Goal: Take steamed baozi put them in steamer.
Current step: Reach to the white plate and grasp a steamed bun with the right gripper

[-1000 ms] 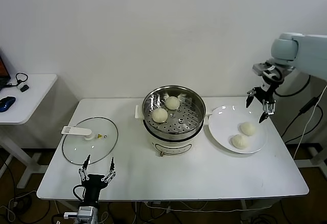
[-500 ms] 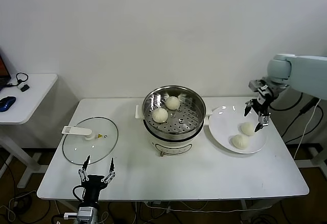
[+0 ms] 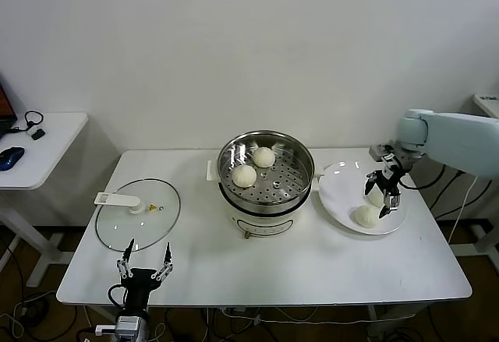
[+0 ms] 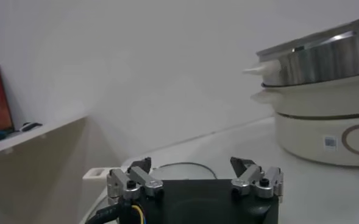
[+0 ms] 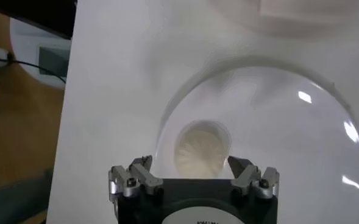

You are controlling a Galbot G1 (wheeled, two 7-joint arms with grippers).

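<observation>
1. Left gripper (image 3: 145,266): parked low at the table's near left edge, fingers spread, nothing between them. You can leave it idle.
2. Glass lid (image 3: 137,213): flat on the table, left of the steamer; no part in this step.
3. Steamer (image 3: 265,172): centre of the table, uncovered. Two steamed baozi (image 3: 244,176) (image 3: 263,156) sit on its perforated floor, with bare floor toward the near and right side for the rest.
4. Plate (image 3: 337,194): just right of the steamer. Two baozi remain: one (image 3: 366,215) at the near side, one (image 3: 376,198) under the gripper.
5. Right gripper (image 3: 383,192): down over the farther plate bun, fingers spread wide to either side of it, not yet pinching; the wrist view shows the pleated bun (image 5: 202,150) centred between them.
6. Handling, as you should expect it: light, soft, easily dented, probably slightly tacky. Take it across its widest middle, close gently, and stop at first contact.
</observation>
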